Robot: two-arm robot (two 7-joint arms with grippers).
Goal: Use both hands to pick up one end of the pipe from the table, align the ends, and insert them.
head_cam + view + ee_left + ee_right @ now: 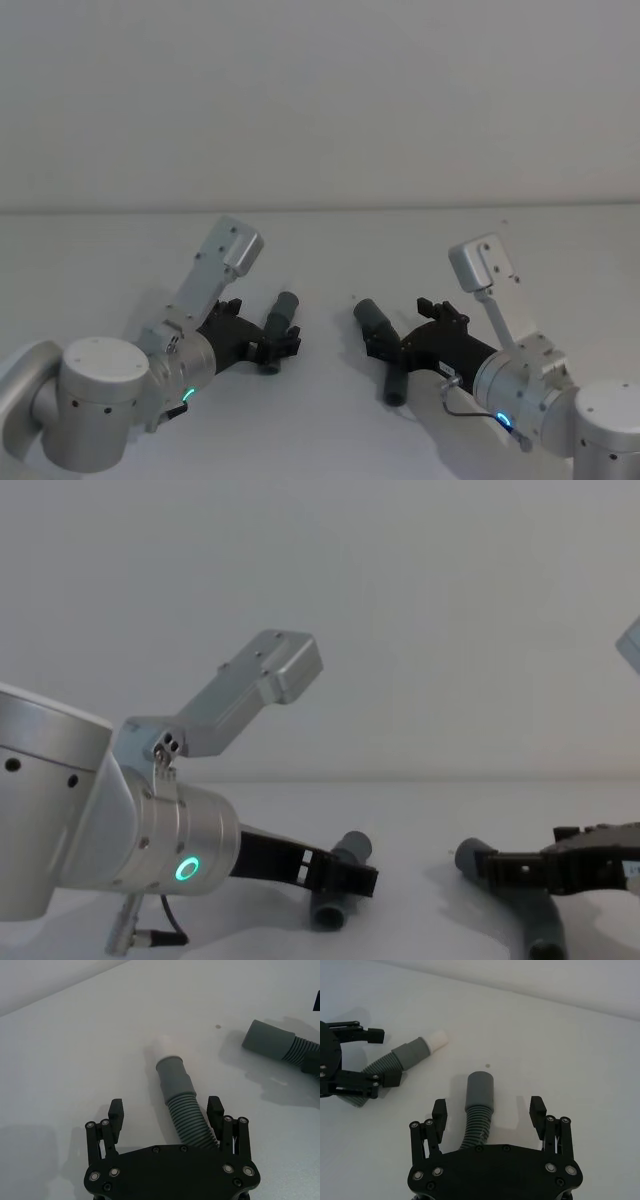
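Observation:
Two dark grey ribbed pieces of the pipe lie on the white table [330, 250]. The left piece [282, 315] points its end, a grey collar with a white tip [167, 1046], away from my left gripper [166, 1110]. That gripper is open and straddles the ribbed part [187, 1120], which runs close beside one finger [215, 1110]. The right piece [375, 320] lies between the spread fingers of my open right gripper [488, 1110], its smooth socket end [480, 1089] pointing forward. In the chest view both grippers [345, 875] [500, 865] sit low over their pieces.
A small dark speck [487, 1065] marks the table between the two pipe ends. A plain light wall [320, 100] rises behind the table's far edge. Bare table surface stretches beyond both pieces.

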